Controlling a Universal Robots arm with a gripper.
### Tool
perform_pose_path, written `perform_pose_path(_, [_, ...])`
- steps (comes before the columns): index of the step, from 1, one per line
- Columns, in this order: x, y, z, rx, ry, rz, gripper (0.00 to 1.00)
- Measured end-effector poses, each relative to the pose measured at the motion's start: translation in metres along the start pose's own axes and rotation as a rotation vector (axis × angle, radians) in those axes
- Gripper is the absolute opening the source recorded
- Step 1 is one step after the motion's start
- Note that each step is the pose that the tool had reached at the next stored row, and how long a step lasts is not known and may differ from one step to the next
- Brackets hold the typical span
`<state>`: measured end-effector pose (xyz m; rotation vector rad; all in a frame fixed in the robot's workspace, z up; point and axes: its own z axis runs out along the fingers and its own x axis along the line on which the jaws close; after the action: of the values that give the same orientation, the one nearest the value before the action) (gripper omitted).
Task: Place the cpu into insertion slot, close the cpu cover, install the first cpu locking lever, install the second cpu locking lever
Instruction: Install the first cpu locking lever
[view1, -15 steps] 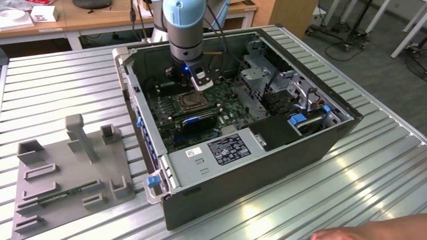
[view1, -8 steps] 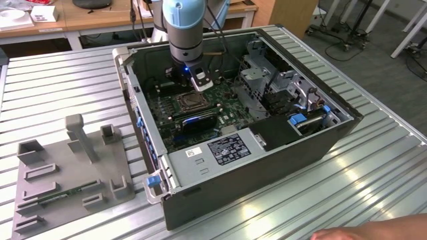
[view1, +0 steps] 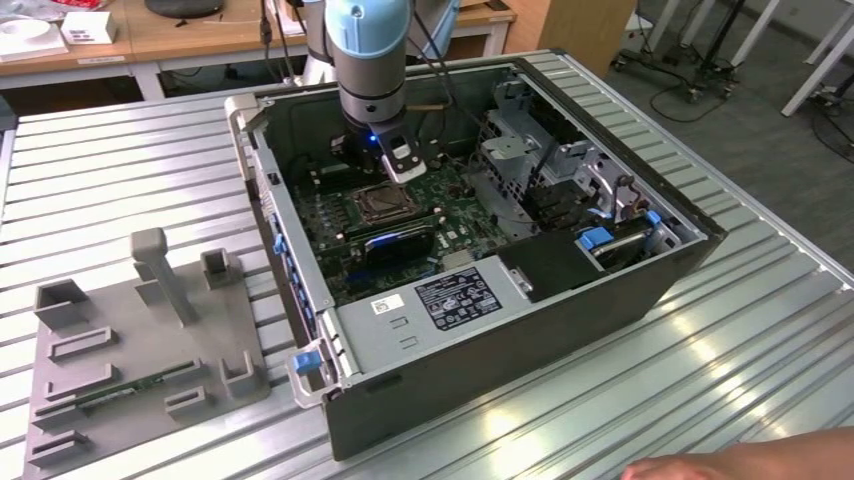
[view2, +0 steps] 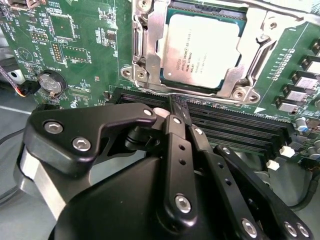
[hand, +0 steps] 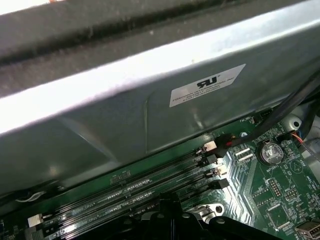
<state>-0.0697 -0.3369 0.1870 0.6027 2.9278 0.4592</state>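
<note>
In the exterior view your hand (view1: 403, 165) hangs inside the open computer case (view1: 601, 300) on the slatted tabletop (view1: 134, 170), just above and beside the insertion slot (view1: 380, 203), not touching it as far as you can tell. In the second wrist view the hand (view2: 176, 114) is clenched, fingertips together, carrying nothing, and poised over the memory slots (view2: 235, 127) right next to the socket. The cpu (view2: 202, 47) sits flat in the slot, and the cpu cover (view2: 148, 45) looks lowered around it, its frame framing the chip's metal top. A thin wire locking lever (view2: 150, 91) runs along the socket edge nearest the hand; you can't tell if it is latched. My read: you are at the lever stage. Come at the wire with the closed fingertips from the side and press on the lever only. Keep off the chip top and the memory slot clips, and push slowly so the wire doesn't slip past the tips. In the first wrist view you see the grey inner wall of the case (hand: 150, 115), the memory slots (hand: 125, 192) and a coin battery (hand: 270, 151) on the green circuit board (hand: 265, 200).
</note>
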Motion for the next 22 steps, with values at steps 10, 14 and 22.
perform_pose_path(10, [-0.0055, 0.0028, -0.0001, -0.0008, 0.0036, 0.000, 0.11])
perform_pose_path(14, [-0.0073, 0.0040, -0.0005, -0.0021, 0.0043, 0.000, 0.11])
perform_pose_path(22, [-0.0081, 0.0060, -0.0071, -0.0004, -0.0001, 0.000, 0.11])
